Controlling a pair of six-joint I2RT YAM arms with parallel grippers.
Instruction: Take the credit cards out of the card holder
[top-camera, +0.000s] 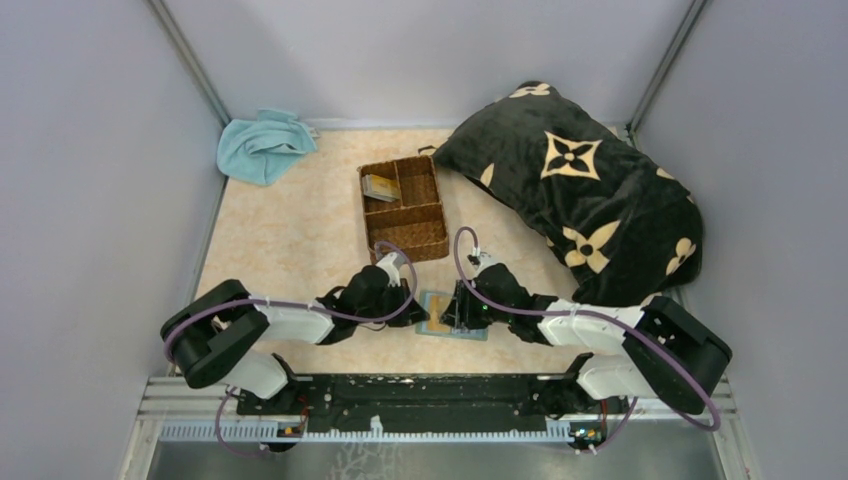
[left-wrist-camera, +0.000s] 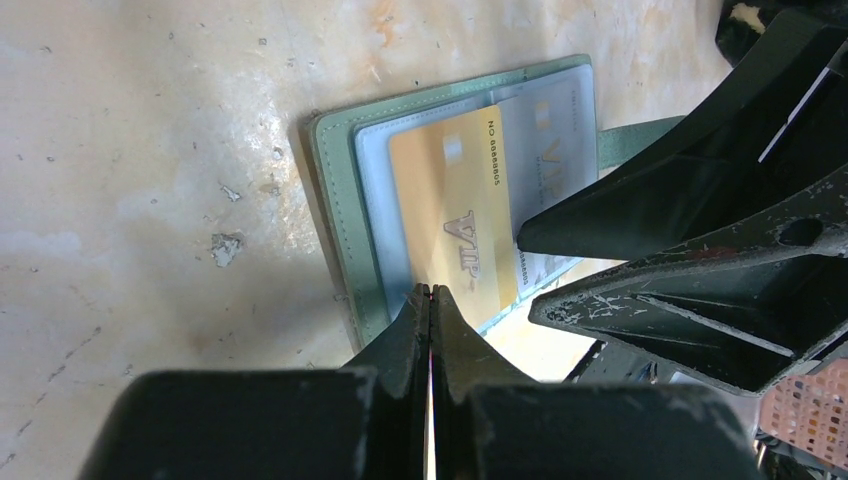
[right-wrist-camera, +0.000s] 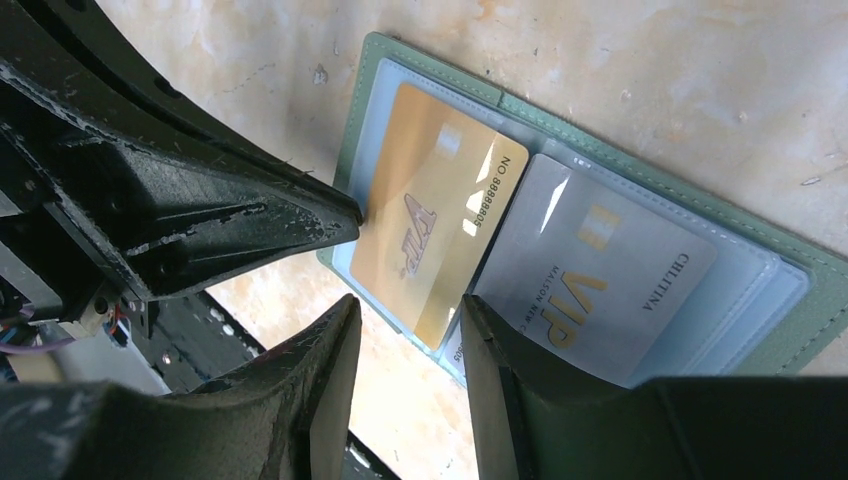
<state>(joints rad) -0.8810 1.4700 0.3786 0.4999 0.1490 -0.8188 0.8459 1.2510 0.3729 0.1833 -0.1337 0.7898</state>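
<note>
The grey-green card holder (left-wrist-camera: 335, 190) (top-camera: 432, 298) lies open on the table between both arms. A tan-gold card (left-wrist-camera: 455, 205) sits askew, partly slid out of its pale blue pocket, and a grey card (left-wrist-camera: 555, 150) rests in the other pocket. My left gripper (left-wrist-camera: 430, 291) is shut, its tip at the holder's near edge by the gold card. My right gripper (right-wrist-camera: 408, 308) is open, with the gold card's (right-wrist-camera: 430, 240) lower corner just beyond the gap and one finger (right-wrist-camera: 500, 350) over the grey card (right-wrist-camera: 600, 270). It holds nothing.
A brown wicker three-part basket (top-camera: 425, 240) stands just behind the holder, with cards (top-camera: 380, 187) in its far-left compartment. A large black pillow (top-camera: 590, 190) fills the right side. A light-blue towel (top-camera: 262, 145) lies at the far left corner.
</note>
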